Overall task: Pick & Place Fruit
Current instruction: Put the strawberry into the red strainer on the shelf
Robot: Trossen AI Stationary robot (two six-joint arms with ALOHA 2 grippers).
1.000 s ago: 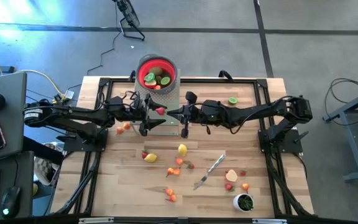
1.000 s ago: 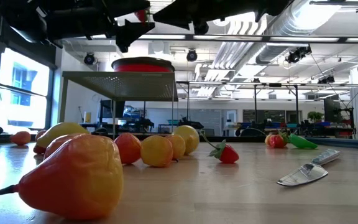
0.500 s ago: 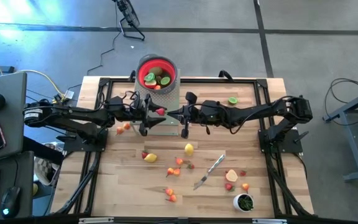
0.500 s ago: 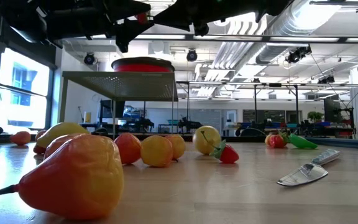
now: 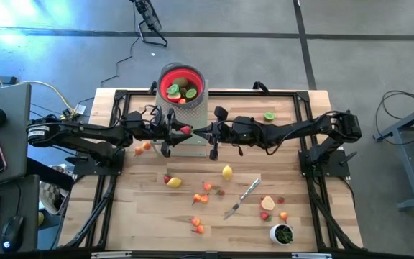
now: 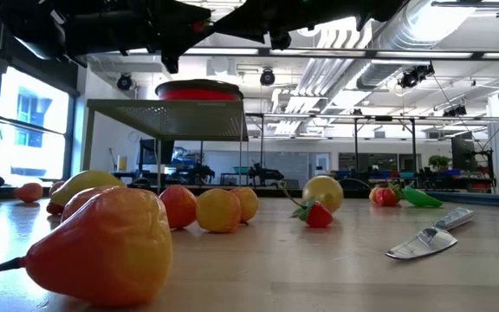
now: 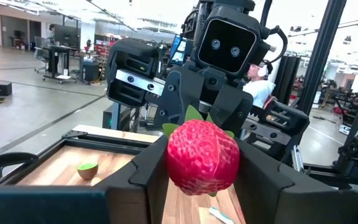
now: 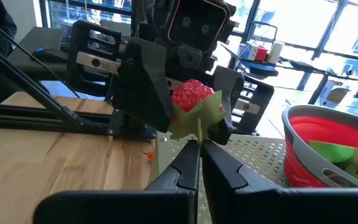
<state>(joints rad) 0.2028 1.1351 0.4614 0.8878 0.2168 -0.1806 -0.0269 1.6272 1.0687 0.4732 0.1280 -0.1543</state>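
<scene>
the left gripper [image 7: 201, 186] has its jaws clamped on a red strawberry [image 7: 202, 157], in the air just beside the red bowl [image 5: 181, 84]. the right gripper [image 8: 200, 157] faces it with jaws together, pinching the strawberry's green leaf. other fruit [image 5: 226, 172] lies on the table [image 5: 149, 216], well apart from the bowl.

Light wood-plank bench [image 5: 142, 216] inside a black frame [image 5: 304, 122]. Scattered on its front half: small toy fruit [image 5: 200, 200], one yellow piece [image 5: 227, 172] apart from the rest, a silver knife [image 5: 241, 199], a white cup [image 5: 282, 233] near the corner. A perforated metal stand [image 5: 191, 124] sits toward the back; a lime half [image 5: 269, 116] lies alone beside it.
</scene>
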